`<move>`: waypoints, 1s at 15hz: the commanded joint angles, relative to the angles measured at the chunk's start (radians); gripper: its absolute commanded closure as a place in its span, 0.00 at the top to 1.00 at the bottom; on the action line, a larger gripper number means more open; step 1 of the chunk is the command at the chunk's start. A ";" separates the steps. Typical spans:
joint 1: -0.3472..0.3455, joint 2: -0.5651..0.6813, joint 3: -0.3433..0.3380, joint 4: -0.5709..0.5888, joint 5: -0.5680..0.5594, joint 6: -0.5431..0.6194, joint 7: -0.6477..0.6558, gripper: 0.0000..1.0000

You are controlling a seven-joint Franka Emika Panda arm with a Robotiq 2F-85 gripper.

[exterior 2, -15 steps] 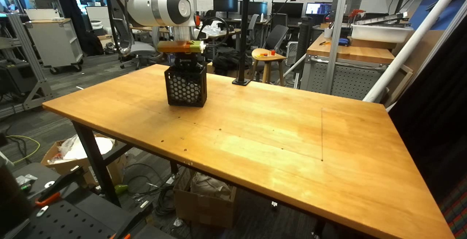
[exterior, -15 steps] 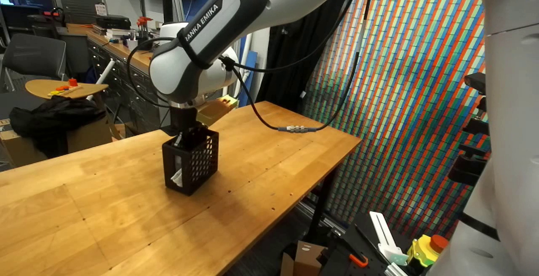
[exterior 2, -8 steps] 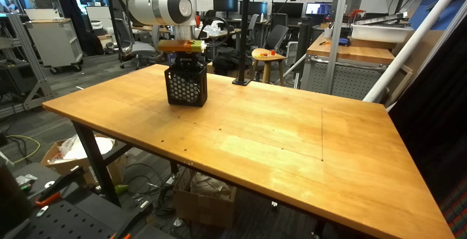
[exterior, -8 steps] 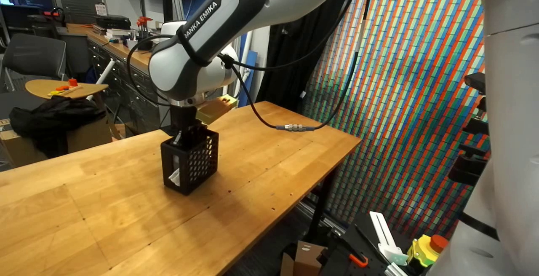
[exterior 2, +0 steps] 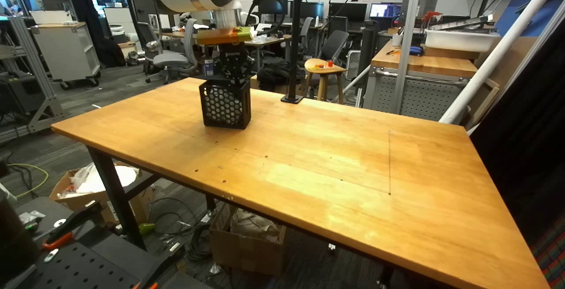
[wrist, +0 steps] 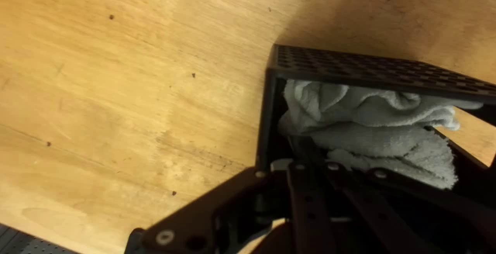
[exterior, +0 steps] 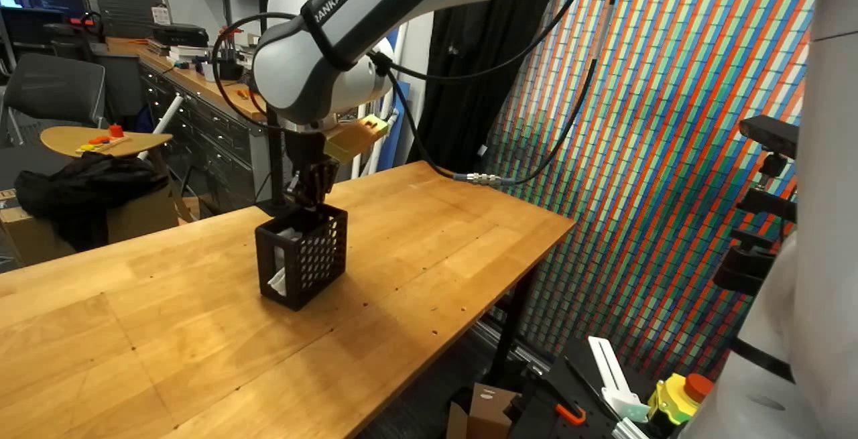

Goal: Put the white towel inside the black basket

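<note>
Basket (exterior: 299, 251): black and holey; stands on the wooden table (exterior: 402, 238);
Towel (exterior: 278, 282): white; inside the basket, showing through the side;
Gripper (exterior: 312, 206): pointing down at the basket

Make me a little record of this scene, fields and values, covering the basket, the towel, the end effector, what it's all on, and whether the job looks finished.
Container: black basket, upright, open at the top, with honeycomb holes
Surface: wooden table
Item: white towel, crumpled inside the basket, part of it showing through the side opening
Grasping part: end effector, looks closed, at the basket's open top, no towel seen in its grip
Job status: probably finished, since the towel lies in the basket
</note>
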 commanded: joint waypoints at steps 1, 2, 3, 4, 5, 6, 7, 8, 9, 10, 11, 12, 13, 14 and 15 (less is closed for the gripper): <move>-0.004 -0.102 -0.027 -0.058 -0.051 -0.001 0.028 0.02; -0.008 -0.124 -0.032 -0.070 -0.058 0.001 0.027 0.02; -0.013 -0.141 -0.040 -0.087 -0.075 0.017 0.026 0.02; -0.018 -0.156 -0.045 -0.096 -0.086 0.022 0.024 0.02; -0.025 -0.175 -0.051 -0.111 -0.097 0.032 0.018 0.05; -0.032 -0.188 -0.056 -0.121 -0.110 0.038 0.016 0.28; -0.028 -0.127 -0.042 -0.064 -0.081 0.004 0.010 0.05; -0.033 -0.141 -0.046 -0.074 -0.087 0.006 0.010 0.06; -0.036 -0.151 -0.049 -0.082 -0.089 0.007 0.010 0.13; -0.037 -0.156 -0.049 -0.087 -0.090 0.008 0.010 0.20; -0.037 -0.158 -0.049 -0.091 -0.090 0.008 0.010 0.27; -0.037 -0.159 -0.049 -0.093 -0.090 0.009 0.010 0.28; -0.036 -0.159 -0.049 -0.095 -0.090 0.010 0.010 0.28; -0.036 -0.159 -0.049 -0.095 -0.090 0.010 0.010 0.28; -0.036 -0.159 -0.049 -0.095 -0.090 0.011 0.010 0.28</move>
